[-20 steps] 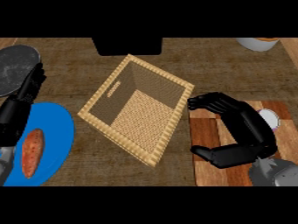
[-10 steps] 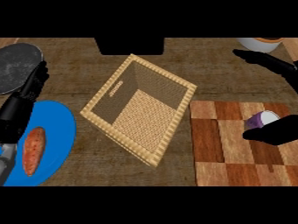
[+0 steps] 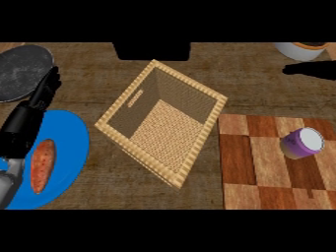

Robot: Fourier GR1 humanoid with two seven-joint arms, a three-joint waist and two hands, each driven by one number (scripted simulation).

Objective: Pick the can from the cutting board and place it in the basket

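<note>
- Can [image 3: 303, 143]: purple-sided with a pale, whitish top, standing upright on the cutting board [image 3: 254, 167] towards its right side, nothing touching it.
- Cutting board: checkered in light and dark brown wood, sitting at the lower right of the counter [image 3: 257, 83], just beside the basket [image 3: 163, 123].
- Basket: woven, tan, square, standing open between the cutting board and the blue plate [image 3: 68, 152].
- Right hand [image 3: 323, 69]: showing at the right edge well above the can, fingers stretching out straight to the left and holding nothing; half a second earlier it was spread around the can, and it is now lifted clear, leaving the can fully in view.
- Left hand [image 3: 36, 106]: resting over the blue plate's edge, fingers straight and pointing up towards the grey pan [image 3: 14, 71], staying where it was.
- Blue plate: carrying an orange-red piece of food [image 3: 41, 165].
- Bowl [image 3: 301, 49]: white, sitting at the top right.
</note>
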